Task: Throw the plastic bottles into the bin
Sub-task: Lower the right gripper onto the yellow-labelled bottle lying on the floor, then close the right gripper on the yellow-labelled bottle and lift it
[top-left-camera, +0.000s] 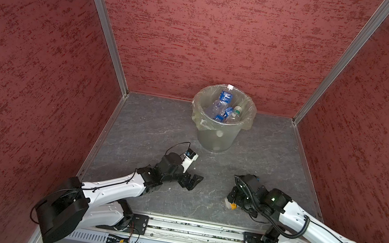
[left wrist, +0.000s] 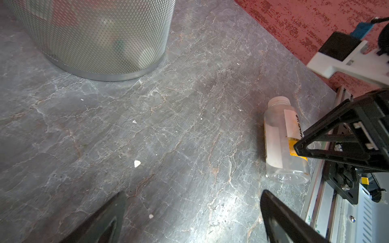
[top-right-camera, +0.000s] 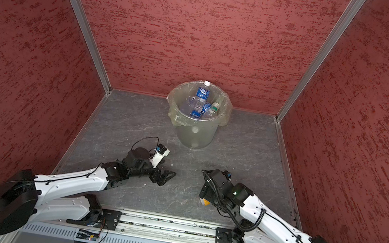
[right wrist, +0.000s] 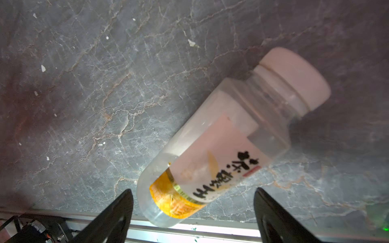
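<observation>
The bin (top-left-camera: 215, 133) (top-right-camera: 195, 133), lined with a translucent bag, stands at the back of the grey floor and holds several plastic bottles (top-left-camera: 225, 104) (top-right-camera: 200, 102). One more plastic bottle (right wrist: 221, 143) (left wrist: 282, 145) (top-left-camera: 230, 205), clear with a white-yellow label and a white cap, lies on its side by the front rail. My right gripper (right wrist: 193, 191) hangs open just above it, its jaws on either side of the bottle's base without gripping it. My left gripper (left wrist: 193, 194) (top-left-camera: 194, 183) is open and empty over bare floor left of centre. The bin's wall (left wrist: 94, 42) shows in the left wrist view.
An aluminium rail (top-left-camera: 197, 231) (right wrist: 189, 229) runs along the front edge, right beside the lying bottle. Red walls (top-left-camera: 201, 36) close the back and both sides. Small white crumbs (left wrist: 137, 163) lie on the floor.
</observation>
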